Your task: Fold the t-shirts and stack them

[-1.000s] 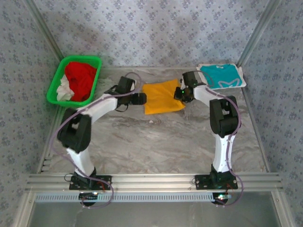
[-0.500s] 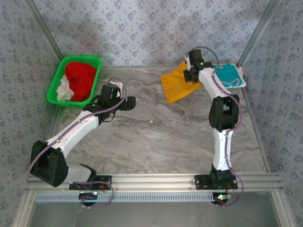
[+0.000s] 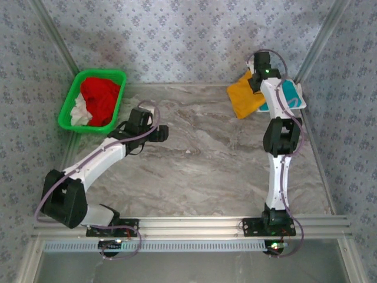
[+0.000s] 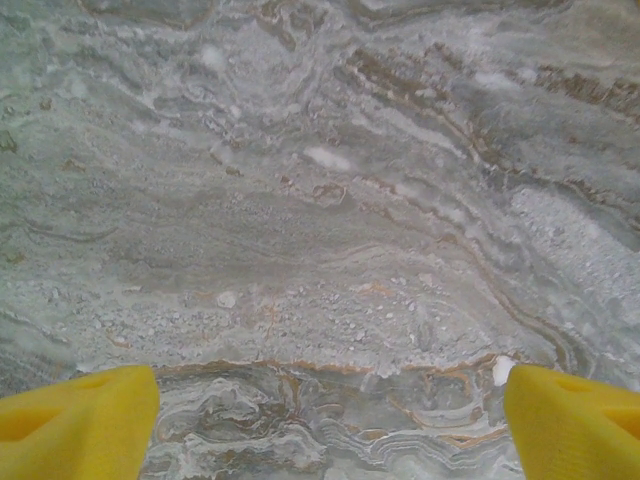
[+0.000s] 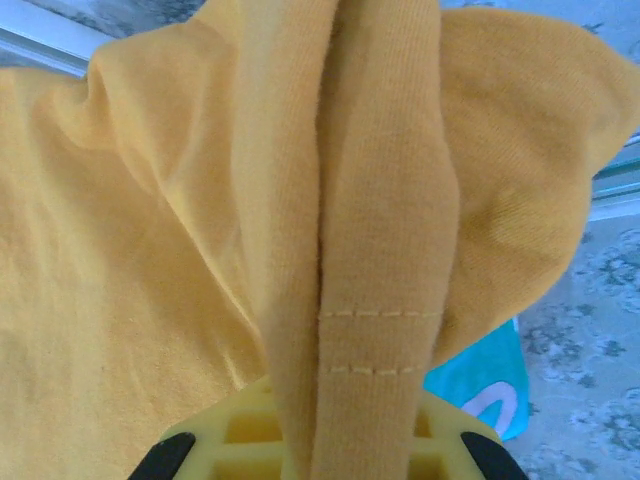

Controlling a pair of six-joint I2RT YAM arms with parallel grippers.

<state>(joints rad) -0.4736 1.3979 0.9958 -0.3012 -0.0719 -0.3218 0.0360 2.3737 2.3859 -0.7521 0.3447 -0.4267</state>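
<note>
R claw [image 3: 257, 81] is clamped on a bunched edge of the yellow-orange tee [image 3: 243, 99], held up at the far-right corner of the desk [image 3: 200, 171]. The teal tee [image 3: 293, 94] lies flat just to that claw's right, so stacking looks like a short shift rightward. The yellow cloth's bulk trails left of the claw. L claw [image 3: 159, 133] is apart w/ nothing in it, over bare desk, well apart from both tees.

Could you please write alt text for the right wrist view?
A yellow-orange t-shirt, bunched into folds, is pinched in the right gripper, its stitched hem running up between the yellow jaws. A corner of the teal t-shirt shows at lower right.
</note>
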